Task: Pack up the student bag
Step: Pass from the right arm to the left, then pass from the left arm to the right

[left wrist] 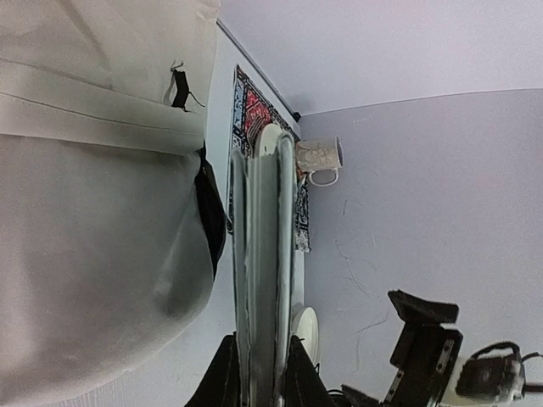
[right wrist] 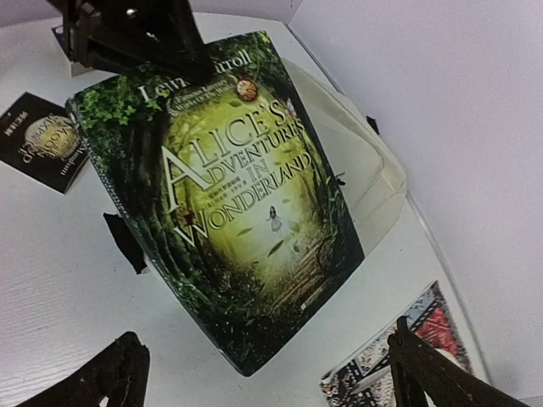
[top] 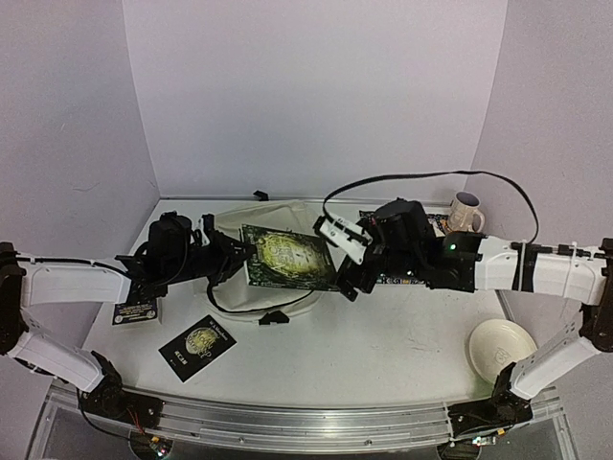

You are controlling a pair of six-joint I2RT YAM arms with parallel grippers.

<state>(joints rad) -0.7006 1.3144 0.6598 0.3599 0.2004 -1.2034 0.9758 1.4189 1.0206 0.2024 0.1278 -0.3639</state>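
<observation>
The cream student bag (top: 278, 218) lies flat at the back middle of the table. Above it hovers a green book (top: 292, 259), "Alice's Adventures in Wonderland", with my left gripper (top: 241, 257) shut on its left edge. In the left wrist view the book (left wrist: 263, 237) is edge-on between the fingers of the left gripper (left wrist: 261, 373), with the bag (left wrist: 93, 212) to the left. My right gripper (top: 351, 276) stands open just off the book's right corner, touching nothing. In the right wrist view the book (right wrist: 229, 195) sits beyond the spread jaws of the right gripper (right wrist: 263, 381), over the bag (right wrist: 361, 170).
A small black booklet (top: 197, 346) lies front left and a dark card (top: 134, 312) sits under the left arm. A patterned placemat (right wrist: 407, 356) lies below my right arm. A mug (top: 466, 213) stands back right and a white plate (top: 503, 347) front right. A black strap (top: 273, 316) trails from the bag.
</observation>
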